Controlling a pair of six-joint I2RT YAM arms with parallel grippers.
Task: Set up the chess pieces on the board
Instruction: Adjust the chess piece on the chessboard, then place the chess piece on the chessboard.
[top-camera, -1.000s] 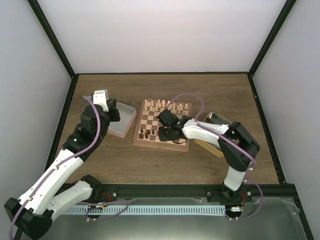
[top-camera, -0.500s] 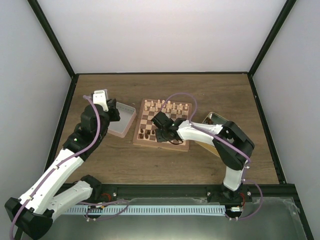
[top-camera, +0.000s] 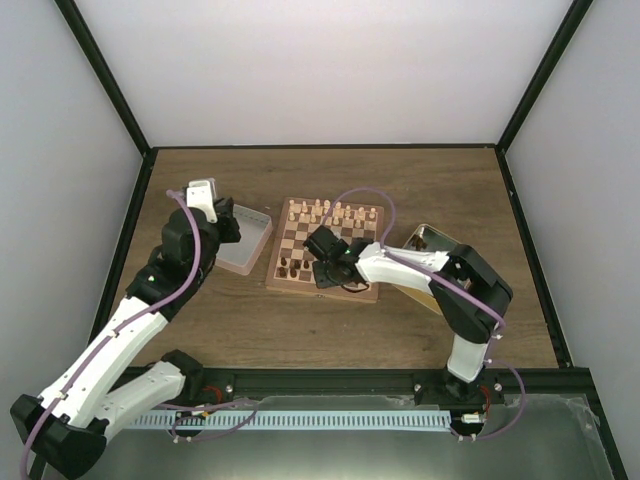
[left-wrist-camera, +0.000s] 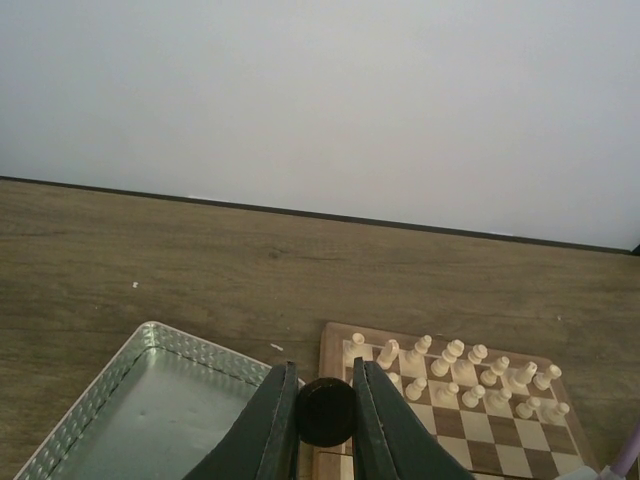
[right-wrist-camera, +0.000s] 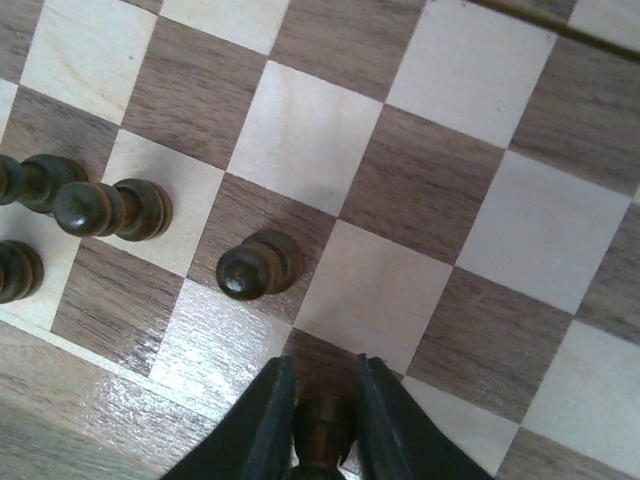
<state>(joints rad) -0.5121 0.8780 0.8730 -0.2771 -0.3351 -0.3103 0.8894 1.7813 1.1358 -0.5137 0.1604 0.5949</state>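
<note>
Chessmen going out on the board: at far left, the left gripper (left-wrist-camera: 323, 378) hangs above the edge of a metal tin (left-wrist-camera: 150, 420), just beside the left rim of the board (left-wrist-camera: 330, 360). Its fingers are pinched tight on a round dark piece (left-wrist-camera: 325, 415), seen end-on. From there the board lies ahead and to the right, with cream pieces (left-wrist-camera: 455, 365) ranked along its two far rows.

Over the board's near rows, the right gripper (right-wrist-camera: 322, 375) is low above the squares. Its fingers are closed on either side of a small dark piece (right-wrist-camera: 322, 430), which stands upright along them, head toward the camera. A lone dark pawn (right-wrist-camera: 255, 270) stands on the next square diagonally, ahead and to the left of the fingertips. Further left are more dark men (right-wrist-camera: 110, 208), close together.

The right arm is plainly the nearer to the dark side's rows. Its piece looks ready to go straight down, provided the fingers stay clear of that pawn.

At right, a second tin (top-camera: 432, 240) sits beside the board, partly hidden by the arm.
</note>
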